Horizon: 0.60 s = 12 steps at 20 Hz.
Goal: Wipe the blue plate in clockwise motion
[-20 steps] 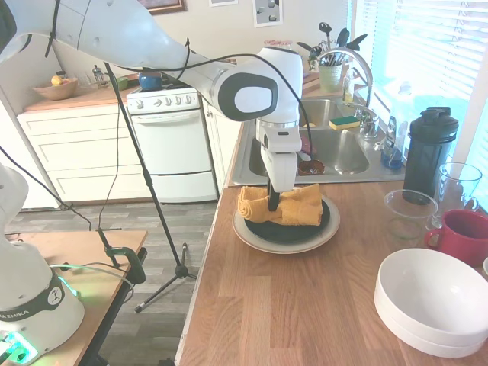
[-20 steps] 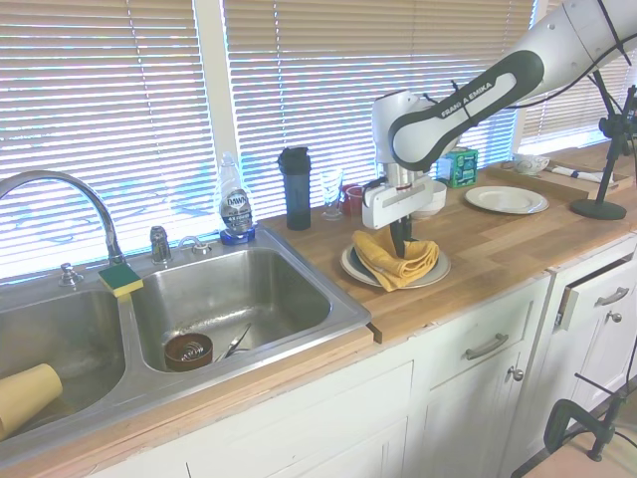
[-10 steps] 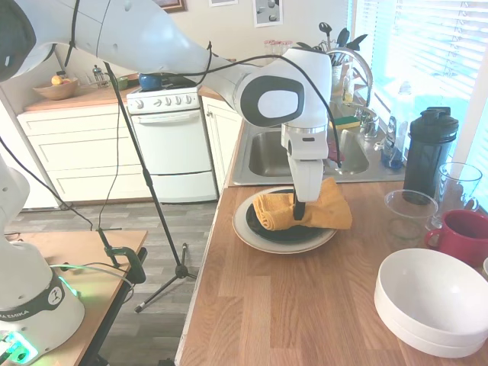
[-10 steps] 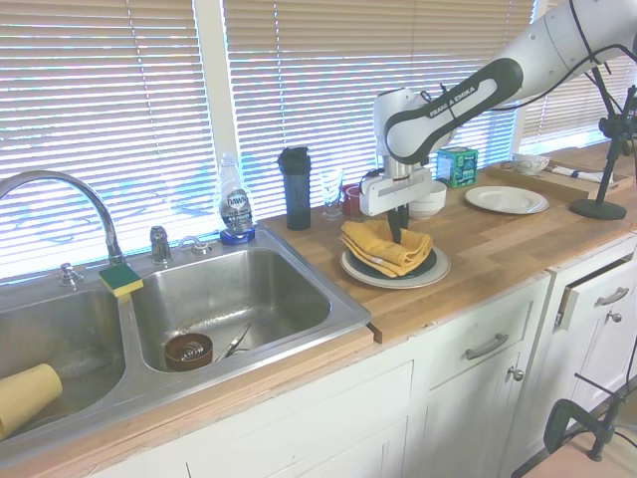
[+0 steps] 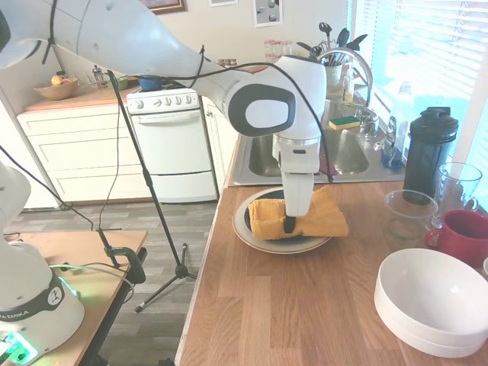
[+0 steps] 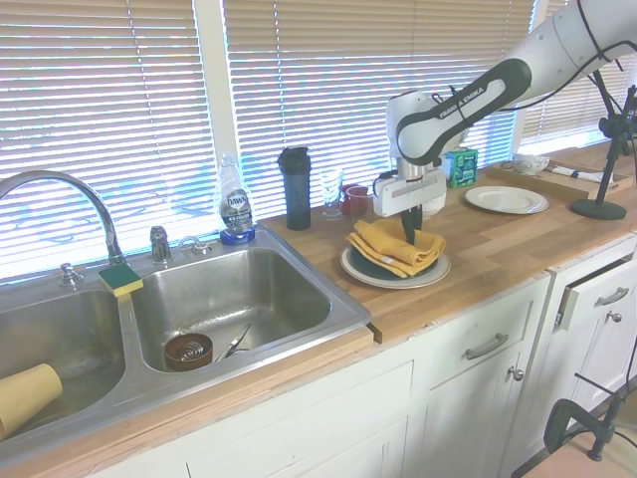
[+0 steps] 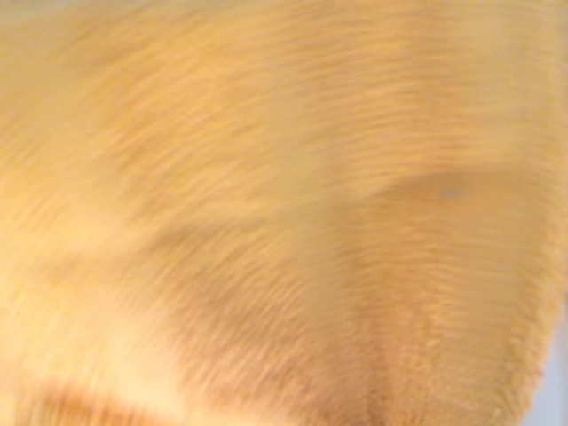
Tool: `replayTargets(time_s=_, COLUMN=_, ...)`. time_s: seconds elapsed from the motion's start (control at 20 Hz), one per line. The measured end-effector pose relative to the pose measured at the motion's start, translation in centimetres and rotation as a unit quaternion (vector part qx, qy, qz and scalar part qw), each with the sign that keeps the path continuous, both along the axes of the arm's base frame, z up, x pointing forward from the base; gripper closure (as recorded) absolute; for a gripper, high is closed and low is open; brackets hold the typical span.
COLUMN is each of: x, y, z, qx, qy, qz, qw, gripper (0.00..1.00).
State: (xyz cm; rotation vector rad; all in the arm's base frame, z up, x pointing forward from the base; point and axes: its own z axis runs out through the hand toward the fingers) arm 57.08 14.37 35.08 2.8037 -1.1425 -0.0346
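Near the frame's centre, the blue plate [image 5: 252, 216] sits on a cream plate [image 5: 242, 232] on the wooden surface [image 5: 305, 305]. The gripper [image 5: 290, 226] presses a yellow cloth [image 5: 324, 219] onto it, jaws seemingly clenched on the cloth. Best to keep steady downward pressure and sweep round the rim without dragging both plates.

Cream plate [image 5: 242, 232] on wooden tabletop [image 5: 290, 305] directly under jaws. Sink [image 6: 214, 299], sponge [image 6: 119, 279], soap bottle [image 6: 235, 207] well apart. Black shaker [image 5: 428, 152], glass [image 5: 459, 184], red mug [image 5: 465, 235], white bowls [image 5: 435, 301] off to one side.
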Motion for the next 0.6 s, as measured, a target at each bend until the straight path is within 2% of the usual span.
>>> replayTargets(time_s=0.3, x=-4.5, y=3.8, z=1.6, qx=0.003, qy=-0.011, qz=0.040, qw=0.9991, gripper=1.00)
replayTargets(time_s=0.6, x=-5.7, y=7.2, z=0.9, qx=0.006, qy=-0.015, qz=0.054, qw=0.9984, gripper=1.00)
